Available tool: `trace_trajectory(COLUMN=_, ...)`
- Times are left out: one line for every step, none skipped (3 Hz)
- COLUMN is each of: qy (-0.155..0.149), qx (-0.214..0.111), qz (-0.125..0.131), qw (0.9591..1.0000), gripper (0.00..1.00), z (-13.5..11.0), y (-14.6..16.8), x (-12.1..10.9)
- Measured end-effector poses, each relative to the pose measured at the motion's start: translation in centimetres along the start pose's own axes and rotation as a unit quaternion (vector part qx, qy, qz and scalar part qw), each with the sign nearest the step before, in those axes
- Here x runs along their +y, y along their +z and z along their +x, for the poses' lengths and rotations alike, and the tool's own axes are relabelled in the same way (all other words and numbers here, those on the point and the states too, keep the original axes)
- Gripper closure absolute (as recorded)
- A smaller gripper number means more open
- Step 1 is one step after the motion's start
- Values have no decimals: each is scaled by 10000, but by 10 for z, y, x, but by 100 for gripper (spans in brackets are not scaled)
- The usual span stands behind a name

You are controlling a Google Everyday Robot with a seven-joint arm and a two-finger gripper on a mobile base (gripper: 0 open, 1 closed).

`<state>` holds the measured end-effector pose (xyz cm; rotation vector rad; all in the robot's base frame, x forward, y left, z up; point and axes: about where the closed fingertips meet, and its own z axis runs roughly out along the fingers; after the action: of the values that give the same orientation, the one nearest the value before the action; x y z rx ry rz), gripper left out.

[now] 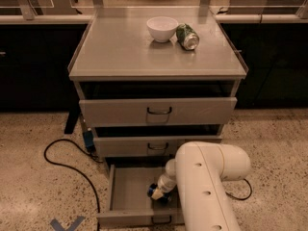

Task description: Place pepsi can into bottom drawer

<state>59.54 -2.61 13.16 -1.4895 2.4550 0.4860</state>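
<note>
Pepsi can (162,199) at gripper (157,193) inside open bottom drawer (126,192).

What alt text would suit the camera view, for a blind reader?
The robot's white arm reaches its gripper into the open bottom drawer of a grey cabinet; a white bowl and green can rest on top.

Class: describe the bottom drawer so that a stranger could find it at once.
Find the grey cabinet bearing a white bowl. Its bottom drawer is the lowest of three: shallowest, pulled farthest out, and the only one with the robot's pincer inside.
</note>
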Motion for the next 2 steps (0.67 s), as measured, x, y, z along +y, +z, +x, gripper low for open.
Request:
trace_trajectory(qy=0, qx=0, qz=0, qw=10000, gripper=12, z=0, y=0, x=0)
trace_trajectory(qy=0, qx=0, qz=-1, qw=10000, gripper=0, z=0, y=0, x=0)
